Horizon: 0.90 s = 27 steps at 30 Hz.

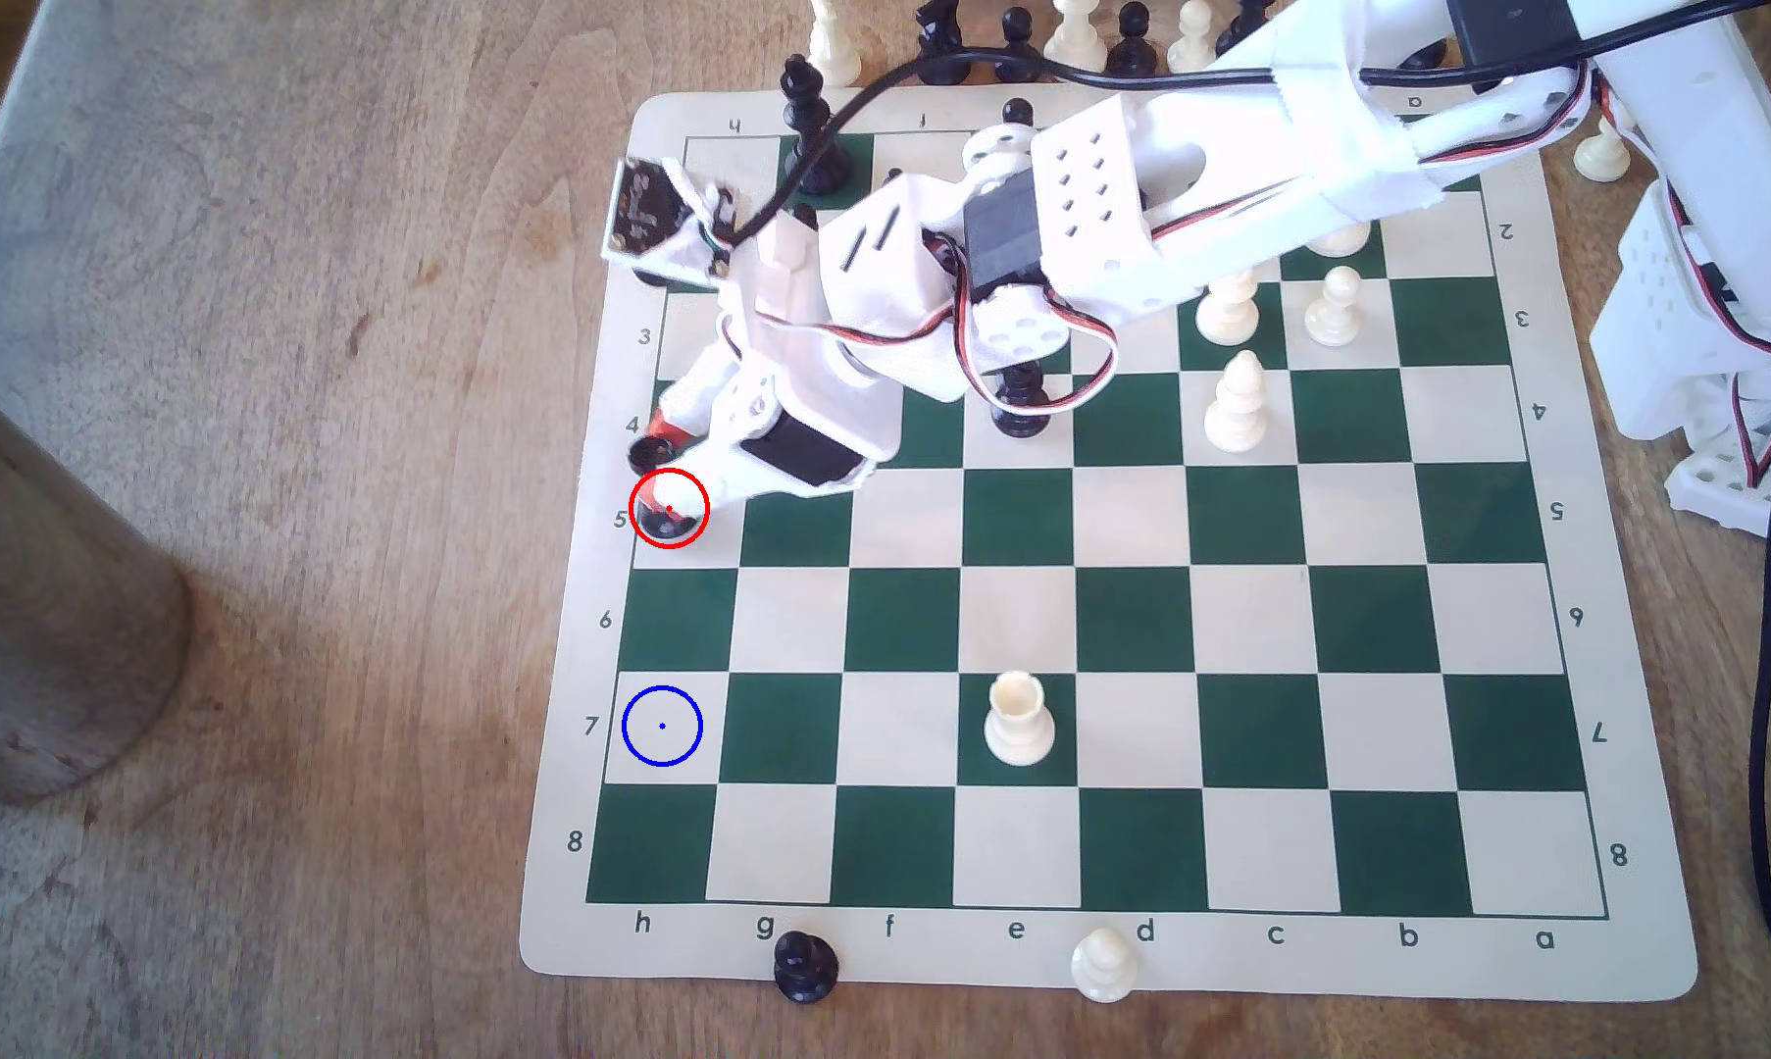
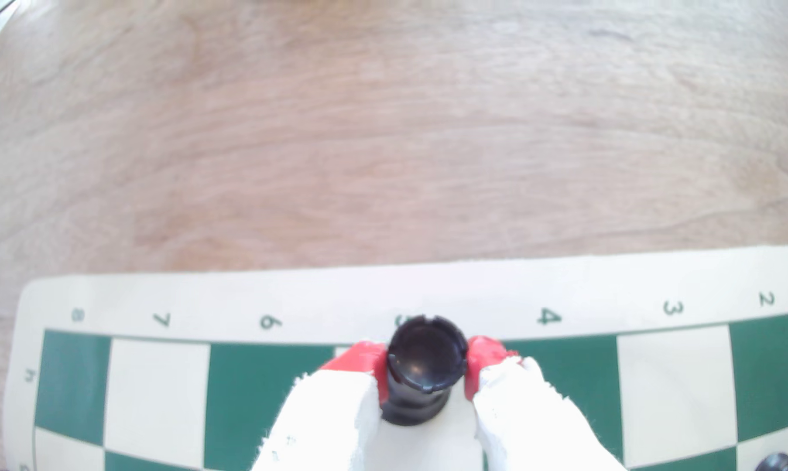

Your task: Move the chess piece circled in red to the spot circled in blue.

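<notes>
The pincer (image 2: 427, 362) is clamped on the black rook (image 2: 421, 369), its red-tipped fingers (image 2: 483, 358) pressing the piece from both sides just under the notched top (the hollow crown faces the wrist camera). In the exterior view the rook (image 1: 665, 521) sits at the red ring on the cream h5 square, at the board's (image 1: 1116, 947) edge on the exterior view's left, mostly hidden under the arm. The blue ring (image 1: 661, 726) marks cream h7, two squares nearer the camera in the same file, bare. A white rook (image 1: 1018, 718) stands on e7, well apart.
</notes>
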Tool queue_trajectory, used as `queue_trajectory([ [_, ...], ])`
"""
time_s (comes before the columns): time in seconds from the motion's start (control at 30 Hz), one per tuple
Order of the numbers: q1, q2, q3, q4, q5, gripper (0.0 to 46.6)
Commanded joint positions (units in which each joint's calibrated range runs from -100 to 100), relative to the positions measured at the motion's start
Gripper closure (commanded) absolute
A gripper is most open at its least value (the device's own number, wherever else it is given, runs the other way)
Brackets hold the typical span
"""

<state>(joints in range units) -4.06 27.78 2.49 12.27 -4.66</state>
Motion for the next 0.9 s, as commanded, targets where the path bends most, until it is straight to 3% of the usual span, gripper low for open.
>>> queue_trajectory([
  [0.0, 0.11, -1.8, -5.39, -0.15, -0.1, 46.4],
  [0.43, -0.52, -11.05, -3.66, 3.21, -1.56, 46.4],
  [0.87, -6.15, -12.67, -6.57, 6.24, -1.81, 46.4],
])
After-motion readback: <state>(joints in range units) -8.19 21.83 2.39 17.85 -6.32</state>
